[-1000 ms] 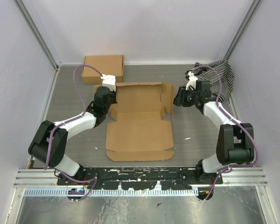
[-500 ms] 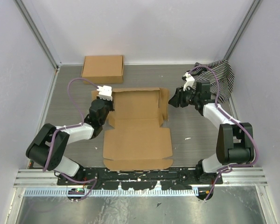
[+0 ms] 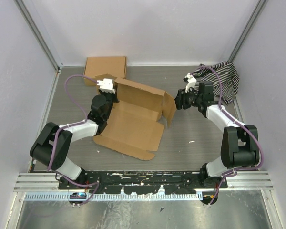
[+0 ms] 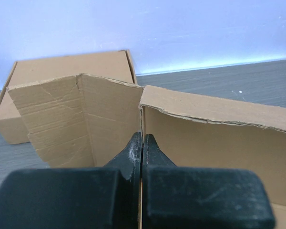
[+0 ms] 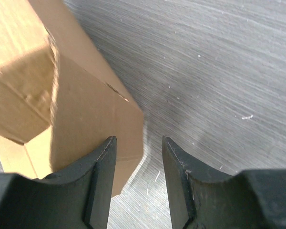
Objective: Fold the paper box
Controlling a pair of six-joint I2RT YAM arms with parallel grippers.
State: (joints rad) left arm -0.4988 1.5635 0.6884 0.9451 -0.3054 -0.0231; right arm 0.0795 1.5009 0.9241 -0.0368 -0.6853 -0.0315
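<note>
left fingers [image 4: 131, 160] pinching paper box [image 3: 133, 125], right fingers [image 5: 101, 183] — parted

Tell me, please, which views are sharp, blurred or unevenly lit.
Top external: sharp, evenly lit, the paper box casting a soft shadow. Left wrist: box crisp, near jaws soft, back wall glowing blue-white. Right wrist: box blurred with a bright patch; table grain sharp.
</note>
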